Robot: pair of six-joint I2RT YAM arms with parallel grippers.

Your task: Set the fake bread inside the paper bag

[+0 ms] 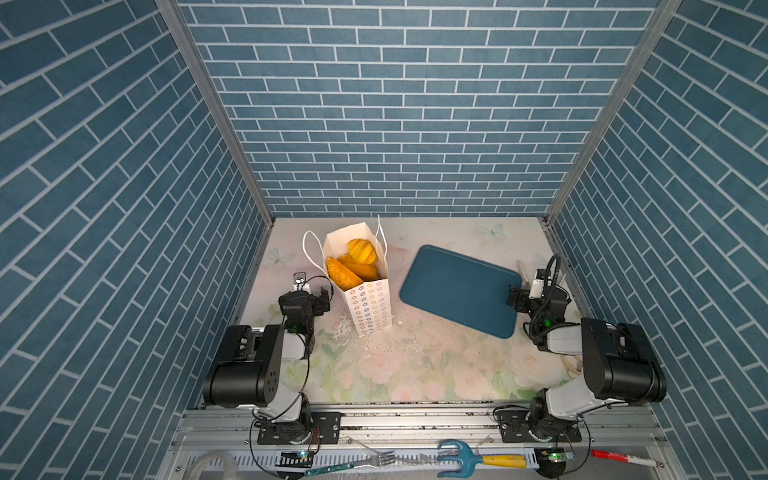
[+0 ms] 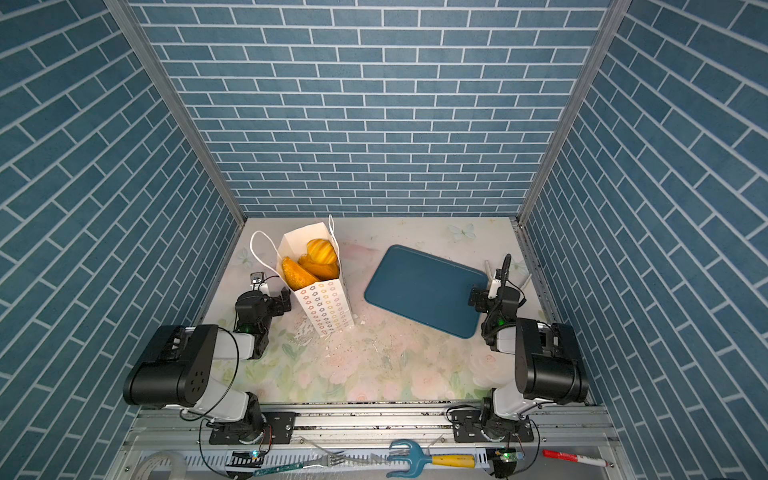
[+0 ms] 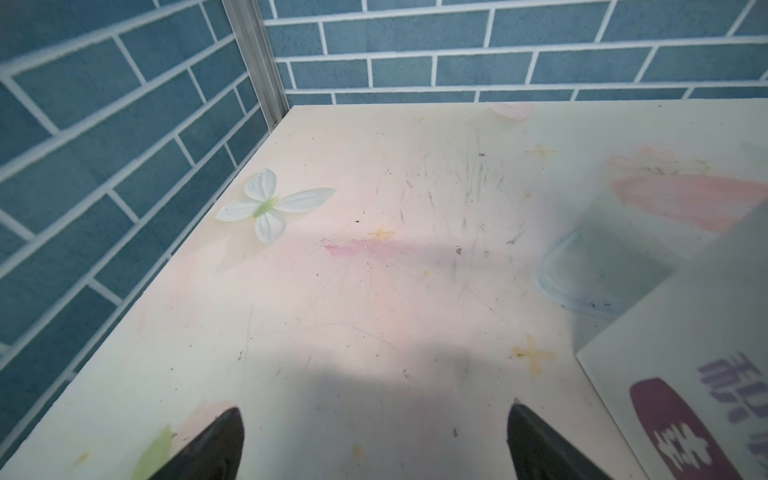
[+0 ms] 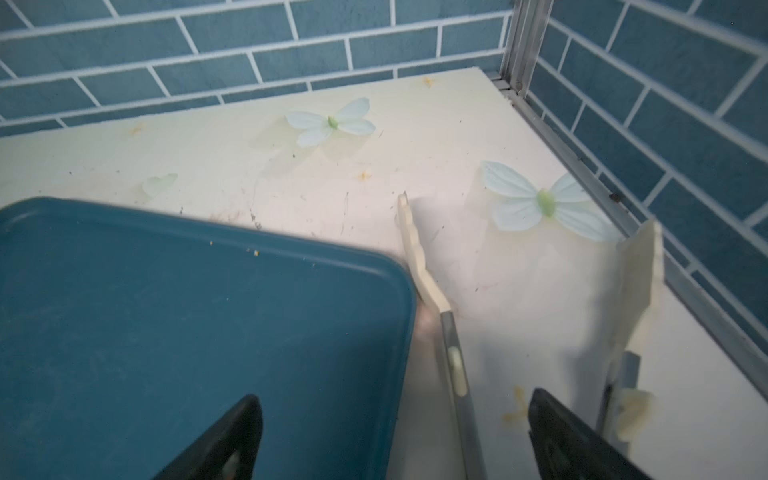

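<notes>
Task looked done: fake bread (image 1: 353, 264) sat piled inside the paper bag (image 1: 370, 305), tray (image 1: 457, 291) bare. Left gripper (image 3: 374, 419) hung wide open and empty just beside the bag. Right gripper (image 4: 395, 399) was wide open too, at the tray edge by the tongs (image 4: 424, 266). Best move: back off without brushing the bag. Bag stood upright, long axis vertical, mouth up, flowered face toward the arms.

Counted by kind
One paper bag (image 1: 372, 307); three pieces of fake bread (image 1: 362, 251) showing; one blue tray (image 1: 457, 291); one pair of tongs (image 4: 424, 270); one fork (image 1: 374, 460), one hand rake (image 1: 455, 455), one marker (image 1: 619, 458).
</notes>
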